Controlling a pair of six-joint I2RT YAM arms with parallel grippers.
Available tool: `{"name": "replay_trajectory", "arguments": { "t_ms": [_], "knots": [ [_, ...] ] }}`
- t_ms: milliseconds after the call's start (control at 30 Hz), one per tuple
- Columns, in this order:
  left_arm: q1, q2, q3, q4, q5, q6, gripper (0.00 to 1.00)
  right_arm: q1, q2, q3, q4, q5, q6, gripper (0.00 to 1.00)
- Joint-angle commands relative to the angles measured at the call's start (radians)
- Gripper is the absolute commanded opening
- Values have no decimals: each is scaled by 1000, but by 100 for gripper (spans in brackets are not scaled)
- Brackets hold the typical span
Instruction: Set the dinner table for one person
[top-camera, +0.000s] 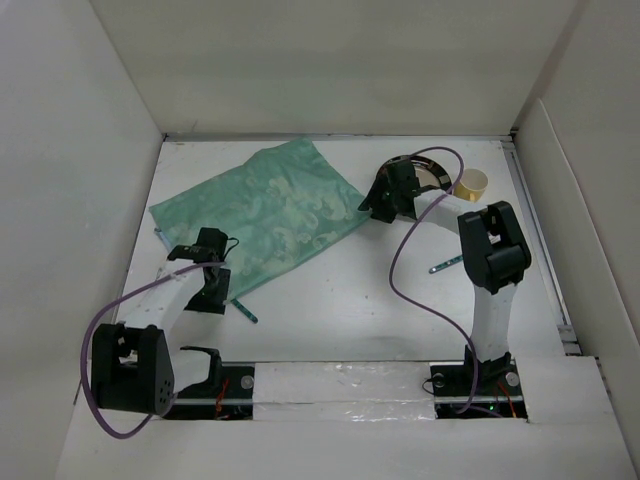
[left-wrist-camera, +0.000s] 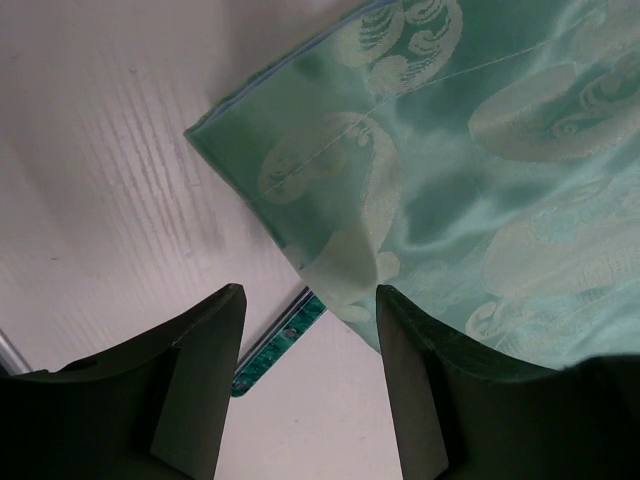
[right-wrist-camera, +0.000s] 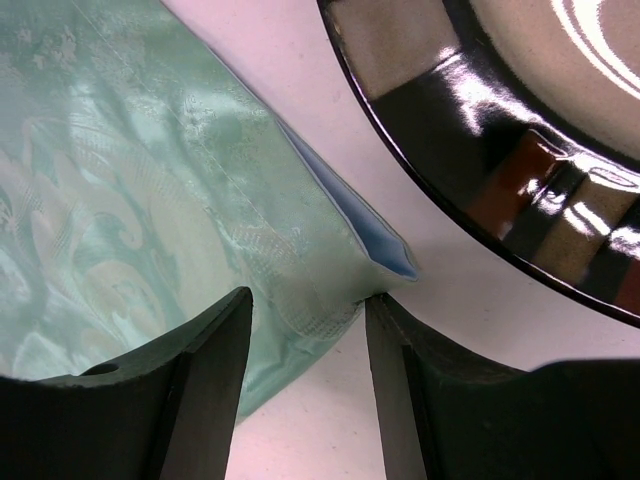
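The left jaws stand spread over the edge of the green cloth (left-wrist-camera: 480, 150). The right jaws, spread too, straddle its corner beside the dark plate (right-wrist-camera: 450, 130).

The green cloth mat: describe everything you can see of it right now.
The green cloth mat is shiny mint fabric with paler swirls, a stitched hem and a light blue backing showing at one corner. It lies crinkled and skewed on the dinner table, in its far left part. The left end effector straddles its near edge, the right end effector its corner beside the dark plate, both open. A green utensil handle meets its near edge.
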Motion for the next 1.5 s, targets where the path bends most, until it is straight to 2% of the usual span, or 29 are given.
{"name": "replay_trajectory", "arguments": {
  "t_ms": [0,167,267,300,433,500,600,633,667,733,800,900,1000,1033,1133,1167,1233,1300,1333,1367,1400,1467],
  "knots": [
    [3,-24,-44,42,-62,-103,51,8,12,32,13,-4,14,54],
    [3,-16,-39,56,-127,-123,43,8,23,21,13,-1,26,54],
    [3,-24,-39,53,-138,-119,35,8,40,28,2,4,43,49],
    [3,-33,-51,53,-139,-119,32,8,44,25,-5,9,49,45],
    [3,-64,-97,79,-132,-125,24,8,23,-4,-2,30,55,44],
    [3,-76,-108,89,-109,-108,27,-1,15,-21,2,33,57,46],
    [-24,-87,-90,58,-105,-138,41,-1,11,-28,-1,22,54,53],
    [-24,-88,-87,47,-107,-138,49,-1,9,-30,-5,21,52,53],
    [-24,-88,-81,41,-108,-132,52,-1,3,-33,-5,21,50,53],
    [-24,-84,-74,41,-116,-132,57,-1,-2,-41,5,16,50,53],
    [-24,-55,-77,47,-130,-128,57,-1,4,-39,12,10,52,50],
    [9,-9,-65,56,-171,-114,38,-10,23,-16,-7,7,40,45],
    [9,-1,-65,56,-214,-109,25,-10,23,-18,-10,7,40,44],
    [9,-1,-68,64,-217,-108,16,-10,24,-18,-11,9,40,43],
    [9,-12,-85,88,-225,-83,3,-10,27,-13,-13,15,38,38],
    [9,-19,-88,92,-231,-76,0,-10,32,-11,-16,15,38,35],
    [9,-30,-79,102,-272,-24,0,-10,32,-4,-21,15,35,16],
    [9,-47,-33,119,-330,48,0,-10,15,-10,-16,19,35,3],
    [9,-51,16,125,-376,155,0,-1,-18,-10,-16,13,27,0],
    [9,-51,16,125,-377,156,0,-1,-19,-10,-16,13,27,0],
    [9,-47,86,130,-429,203,0,-1,-37,-8,-16,-2,24,0],
    [9,-33,172,150,-472,350,0,-1,-106,5,-14,-5,6,0]
  ]
}}
